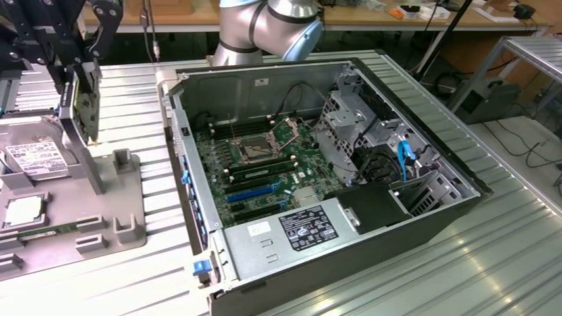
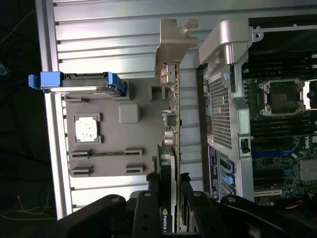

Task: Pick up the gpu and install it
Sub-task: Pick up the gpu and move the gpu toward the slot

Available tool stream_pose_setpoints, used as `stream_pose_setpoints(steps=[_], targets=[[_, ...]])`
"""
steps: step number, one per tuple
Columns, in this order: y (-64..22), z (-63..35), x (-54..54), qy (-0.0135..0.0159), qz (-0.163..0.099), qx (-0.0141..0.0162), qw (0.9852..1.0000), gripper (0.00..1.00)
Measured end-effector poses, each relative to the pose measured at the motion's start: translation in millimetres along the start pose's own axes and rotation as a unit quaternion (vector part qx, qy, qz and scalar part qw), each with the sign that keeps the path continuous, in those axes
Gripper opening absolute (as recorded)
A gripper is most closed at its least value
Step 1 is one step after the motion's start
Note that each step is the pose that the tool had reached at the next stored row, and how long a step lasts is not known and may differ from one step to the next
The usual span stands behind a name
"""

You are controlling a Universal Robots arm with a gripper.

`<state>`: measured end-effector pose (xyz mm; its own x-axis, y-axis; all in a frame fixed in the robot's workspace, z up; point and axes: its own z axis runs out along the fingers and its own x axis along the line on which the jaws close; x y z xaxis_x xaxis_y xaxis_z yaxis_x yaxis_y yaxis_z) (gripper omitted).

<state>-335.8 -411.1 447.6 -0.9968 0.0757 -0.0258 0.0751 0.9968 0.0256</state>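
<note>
A ribbed, silver metal bench (image 1: 491, 263) is seen carrying an open computer case (image 1: 422, 224) laid on its side, with the green motherboard (image 1: 263, 151) exposed. On the exterior view's left, a grey tray (image 1: 131, 197) is set just beside the case.

The gpu (image 1: 85, 112) is clamped between the jaws, which are closed onto its upper edge. It is held upright and edge-on over the side of the tray nearest the case. In the wrist view its silver bracket (image 2: 173, 44) is seen at the end furthest from the jaws. Whether the card is clear of the tray's tall post cannot be told.

A hard drive (image 1: 35, 161) with a white label, a square processor chip (image 1: 22, 210) and a narrow memory stick (image 1: 44, 230) are laid in the tray.

The silver arm (image 1: 263, 26) is seen behind the case. Beyond the bench, wooden-topped desks (image 1: 422, 20) run along the back of the room. On the exterior view's right, a metal rack (image 1: 518, 46) stands with loose cables (image 1: 527, 145) on the floor below it.
</note>
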Motion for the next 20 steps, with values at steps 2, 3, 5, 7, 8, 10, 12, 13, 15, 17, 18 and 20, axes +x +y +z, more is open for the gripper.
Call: stream_pose_setpoints(steps=[2, 3, 5, 7, 8, 10, 12, 13, 15, 17, 18, 20], targets=[[0.5, 0.3, -7.7, -0.0001, 0.0, -0.0001, 1.0, 0.27], [0.8, 0.4, -11.0, 0.0, 0.0, 0.0, 1.0, 0.27], [1.3, 0.6, -17.6, -0.0001, 0.0, -0.0001, 1.0, 0.27], [1.8, 0.8, -24.9, -0.0001, 0.0, -0.0001, 1.0, 0.27], [2.0, 0.9, -27.8, -0.0001, 0.0, -0.0001, 1.0, 0.27], [2.6, 1.1, -34.5, -0.0001, 0.0, -0.0001, 1.0, 0.27], [3.1, 1.3, -42.3, -0.0001, 0.0, -0.0001, 1.0, 0.27], [3.3, 1.3, -44.6, 0.0, 0.0, 0.0, 1.0, 0.27], [3.9, 1.5, -52.3, 0.0, 0.0, 0.0, 1.0, 0.27], [4.5, 1.8, -60.6, -0.0001, 0.0, -0.0001, 1.0, 0.27], [4.8, 1.9, -64.2, -0.0001, 0.0, -0.0001, 1.0, 0.27], [5.6, 2.2, -75.1, -0.0001, 0.0, -0.0001, 1.0, 0.27]])
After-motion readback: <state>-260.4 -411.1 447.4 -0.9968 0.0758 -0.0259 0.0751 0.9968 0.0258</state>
